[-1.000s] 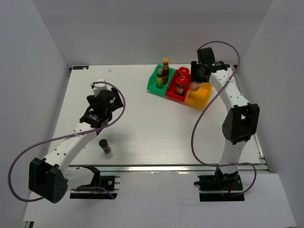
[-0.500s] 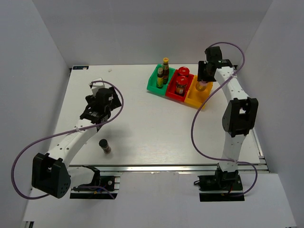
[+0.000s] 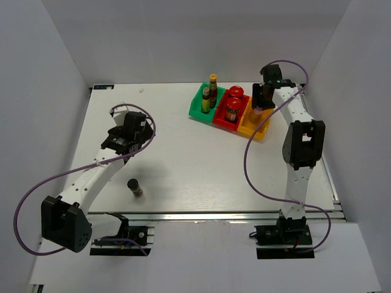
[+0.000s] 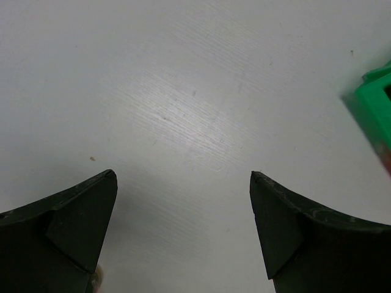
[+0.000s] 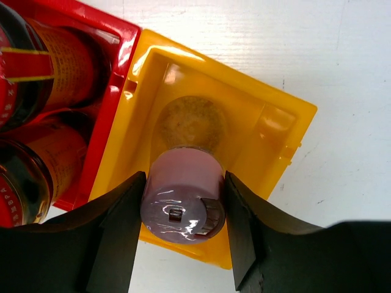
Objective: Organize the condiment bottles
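Observation:
My right gripper (image 5: 185,186) is shut on the cap of the pale pink-capped bottle (image 5: 183,195), whose body reaches down into the yellow bin (image 5: 269,131); the gripper (image 3: 259,105) also shows in the top view. Two slim bottles, one yellow-capped and one beige-capped, stand in the green bin (image 3: 197,108). Two red-lidded jars (image 3: 234,105) stand in the red bin (image 3: 225,124) and show in the right wrist view (image 5: 43,91). The black-capped shaker (image 3: 135,187) stands alone on the table near the front left. My left gripper (image 4: 183,177) is open and empty above bare table, far from the shaker.
The three bins sit side by side at the back right of the white table (image 3: 183,159). A corner of the green bin (image 4: 372,104) shows at the right of the left wrist view. White walls enclose the table on three sides.
My right gripper has carried the pink-capped bottle a little to the right, over the yellow bin, and lowered it in. My left gripper has dipped slightly and turned a little.

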Action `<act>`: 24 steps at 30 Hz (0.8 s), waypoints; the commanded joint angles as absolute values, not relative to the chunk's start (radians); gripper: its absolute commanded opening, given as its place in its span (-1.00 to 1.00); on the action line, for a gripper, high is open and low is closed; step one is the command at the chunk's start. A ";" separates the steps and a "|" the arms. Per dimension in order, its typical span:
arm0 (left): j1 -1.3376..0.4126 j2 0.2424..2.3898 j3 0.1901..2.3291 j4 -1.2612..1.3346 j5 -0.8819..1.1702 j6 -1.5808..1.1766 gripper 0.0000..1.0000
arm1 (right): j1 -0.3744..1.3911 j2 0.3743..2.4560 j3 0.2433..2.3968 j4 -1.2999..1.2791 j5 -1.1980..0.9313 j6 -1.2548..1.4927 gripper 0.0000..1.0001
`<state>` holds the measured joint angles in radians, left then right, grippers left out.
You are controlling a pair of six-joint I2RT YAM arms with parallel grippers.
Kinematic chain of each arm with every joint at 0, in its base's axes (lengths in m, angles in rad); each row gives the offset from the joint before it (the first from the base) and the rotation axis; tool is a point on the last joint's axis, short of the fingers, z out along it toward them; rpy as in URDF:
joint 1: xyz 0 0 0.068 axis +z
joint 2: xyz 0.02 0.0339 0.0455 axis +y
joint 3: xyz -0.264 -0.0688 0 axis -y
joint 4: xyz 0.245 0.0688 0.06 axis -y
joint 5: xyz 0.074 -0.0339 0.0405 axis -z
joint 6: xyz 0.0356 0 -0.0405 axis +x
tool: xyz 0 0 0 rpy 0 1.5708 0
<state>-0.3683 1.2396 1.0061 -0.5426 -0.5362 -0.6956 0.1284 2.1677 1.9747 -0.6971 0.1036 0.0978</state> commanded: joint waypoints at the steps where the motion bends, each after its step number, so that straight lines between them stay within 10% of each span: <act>1: -0.362 1.178 1.029 -0.681 -0.558 -0.805 0.96 | 0.121 2.163 1.999 -0.626 0.127 0.107 -0.17; 18: -0.362 0.936 1.051 -1.051 -0.451 -0.877 0.96 | 0.121 2.181 2.011 -0.583 0.146 0.077 0.76; 24: -0.362 0.920 1.025 -1.127 -0.437 -0.899 0.96 | 0.121 2.122 2.075 -0.581 0.175 0.061 0.79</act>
<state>-0.3683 0.9279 1.0214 -1.0641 -0.4576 -0.8825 0.1265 2.1887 2.0071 -0.6231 0.1547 0.0849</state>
